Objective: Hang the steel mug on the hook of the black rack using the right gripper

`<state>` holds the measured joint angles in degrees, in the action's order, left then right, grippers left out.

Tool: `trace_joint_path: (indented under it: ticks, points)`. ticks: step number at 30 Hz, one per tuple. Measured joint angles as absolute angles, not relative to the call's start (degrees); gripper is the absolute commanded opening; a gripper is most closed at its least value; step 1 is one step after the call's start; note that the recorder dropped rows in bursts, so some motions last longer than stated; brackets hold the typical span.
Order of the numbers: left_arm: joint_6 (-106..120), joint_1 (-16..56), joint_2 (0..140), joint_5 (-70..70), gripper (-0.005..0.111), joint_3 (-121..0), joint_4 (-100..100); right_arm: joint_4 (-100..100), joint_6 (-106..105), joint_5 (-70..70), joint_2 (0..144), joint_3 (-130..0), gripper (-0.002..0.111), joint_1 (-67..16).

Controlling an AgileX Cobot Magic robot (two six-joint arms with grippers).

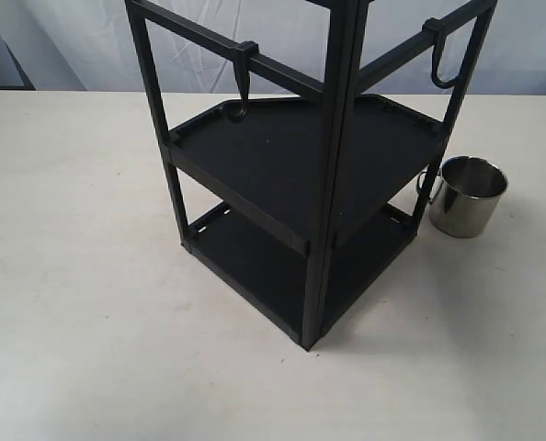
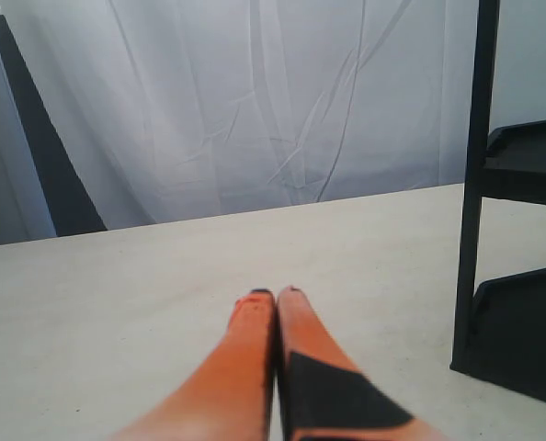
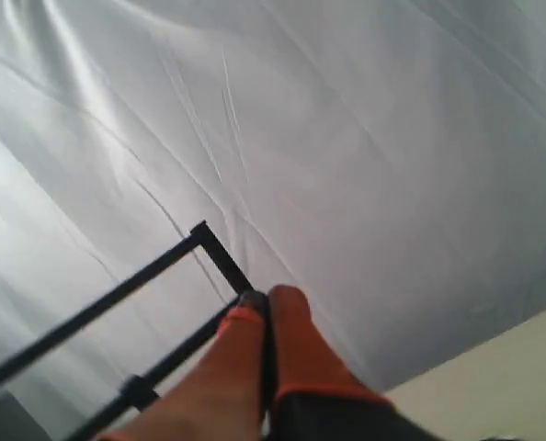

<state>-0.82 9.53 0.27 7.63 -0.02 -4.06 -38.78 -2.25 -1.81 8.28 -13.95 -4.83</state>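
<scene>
The steel mug stands upright on the table, right of the black rack, its handle turned toward the rack's leg. The short tapering hook hangs from the rack's left rail with nothing on it. Neither gripper shows in the exterior view. My left gripper is shut and empty, well above the table, with the rack's post off to one side. My right gripper is shut and empty, raised and pointing at the white curtain, with the rack's top rails behind its fingertips.
A longer U-curved hook hangs on the rack's right rail, above the mug. The rack's two tray shelves carry nothing. A white curtain backs the pale table.
</scene>
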Motion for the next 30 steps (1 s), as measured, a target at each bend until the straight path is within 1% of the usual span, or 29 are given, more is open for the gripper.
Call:
trace_joint_path:
  ticks: [2,5,7,10,12,15,19,23,26,30]
  points:
    - [-0.8,9.5,0.3,7.6,0.001,0.0,-4.1,-32.9,-3.8,0.0,15.9,-18.4,-0.001,-4.8]
    - [-0.8,9.5,0.3,7.6,0.001,0.0,-4.1,-25.2,-5.0,6.8,32.9,-26.4,-0.001,-4.8]
    - [-0.8,9.5,0.3,7.6,0.001,0.0,-4.1,-21.0,-5.1,12.9,44.1,-32.7,-0.001,-4.8]
    - [-0.8,9.5,0.3,7.6,0.001,0.0,-4.1,-14.1,-3.9,25.4,62.7,-45.6,0.0,-4.8]
    - [-0.8,9.5,0.3,7.6,0.001,0.0,-4.1,-8.1,0.0,34.5,73.6,-55.0,0.002,-4.8]
    - [-0.8,9.5,0.3,7.6,0.001,0.0,-4.1,-0.8,6.1,44.3,84.9,-66.2,0.011,-4.8]
    - [-0.8,9.5,0.3,7.6,0.001,0.0,-4.1,4.3,10.6,47.9,91.2,-73.2,0.018,-4.8]
    - [-0.8,9.5,0.3,7.6,0.001,0.0,-4.1,5.1,12.6,48.2,92.9,-74.4,0.018,-3.0]
    - [-0.8,9.5,0.3,7.6,0.001,0.0,-4.1,4.0,13.0,49.0,95.9,-74.6,0.018,0.5]
    - [-0.8,9.5,0.3,7.6,0.001,0.0,-4.1,-3.8,6.6,50.1,101.0,-74.6,0.019,4.8]
